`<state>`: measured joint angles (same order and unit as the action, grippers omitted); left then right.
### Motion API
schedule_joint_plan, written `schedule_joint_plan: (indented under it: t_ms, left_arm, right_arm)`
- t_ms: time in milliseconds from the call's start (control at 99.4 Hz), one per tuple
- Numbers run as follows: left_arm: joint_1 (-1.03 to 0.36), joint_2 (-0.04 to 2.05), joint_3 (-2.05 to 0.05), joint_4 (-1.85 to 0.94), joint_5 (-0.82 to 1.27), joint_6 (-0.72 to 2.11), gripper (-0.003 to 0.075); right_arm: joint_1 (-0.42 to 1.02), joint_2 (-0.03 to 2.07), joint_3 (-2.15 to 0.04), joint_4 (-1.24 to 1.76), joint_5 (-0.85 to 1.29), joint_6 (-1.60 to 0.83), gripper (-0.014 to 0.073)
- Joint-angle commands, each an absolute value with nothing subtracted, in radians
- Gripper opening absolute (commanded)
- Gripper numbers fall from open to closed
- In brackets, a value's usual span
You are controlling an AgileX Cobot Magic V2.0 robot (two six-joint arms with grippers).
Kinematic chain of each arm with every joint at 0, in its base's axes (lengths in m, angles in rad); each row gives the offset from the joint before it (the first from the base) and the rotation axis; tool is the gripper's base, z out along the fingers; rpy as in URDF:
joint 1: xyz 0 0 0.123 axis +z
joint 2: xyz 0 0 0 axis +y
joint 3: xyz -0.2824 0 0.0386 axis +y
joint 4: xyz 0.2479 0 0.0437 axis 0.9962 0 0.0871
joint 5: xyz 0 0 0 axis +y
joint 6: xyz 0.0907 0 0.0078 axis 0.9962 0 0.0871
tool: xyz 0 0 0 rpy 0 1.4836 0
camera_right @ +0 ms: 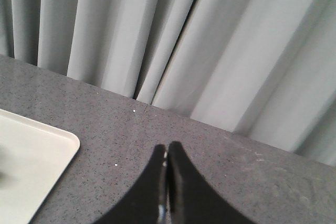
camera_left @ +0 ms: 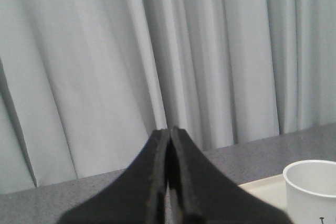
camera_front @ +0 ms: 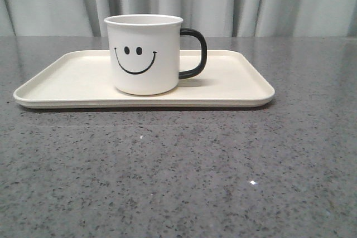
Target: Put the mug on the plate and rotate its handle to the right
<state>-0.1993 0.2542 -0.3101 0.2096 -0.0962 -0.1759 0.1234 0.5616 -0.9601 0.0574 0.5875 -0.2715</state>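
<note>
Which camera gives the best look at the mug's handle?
The front view: the handle shows whole, pointing right off the mug. The left wrist view catches only the mug's rim and wall; the right wrist view shows only a plate corner.

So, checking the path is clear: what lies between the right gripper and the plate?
Only bare grey table, as the right wrist view shows: it runs from the shut right gripper to the plate corner.

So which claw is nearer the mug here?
Left, likely. The left claw, shut, has the mug close in its wrist view. The right claw, also shut, sees only a corner of the plate, no mug. Neither shows in the front view.
</note>
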Motion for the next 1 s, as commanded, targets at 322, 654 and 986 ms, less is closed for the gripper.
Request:
schedule_joint_plan:
  t_ms: [322, 654, 986]
  left_arm:
    - [-0.054, 0.027, -0.042, -0.056, -0.261, -0.184, -0.0020]
    - [-0.052, -0.037, 0.011, -0.030, -0.199, -0.182, -0.0020]
    - [-0.050, -0.035, 0.011, -0.020, -0.197, -0.182, -0.0020]
  right_arm:
    - [0.116, 0.566, -0.980, 0.047, 0.513, -0.270, -0.0111]
    - [0.116, 0.566, -0.980, 0.047, 0.513, -0.270, -0.0111]
    - [0.116, 0.567, -0.980, 0.047, 0.514, -0.270, -0.0111]
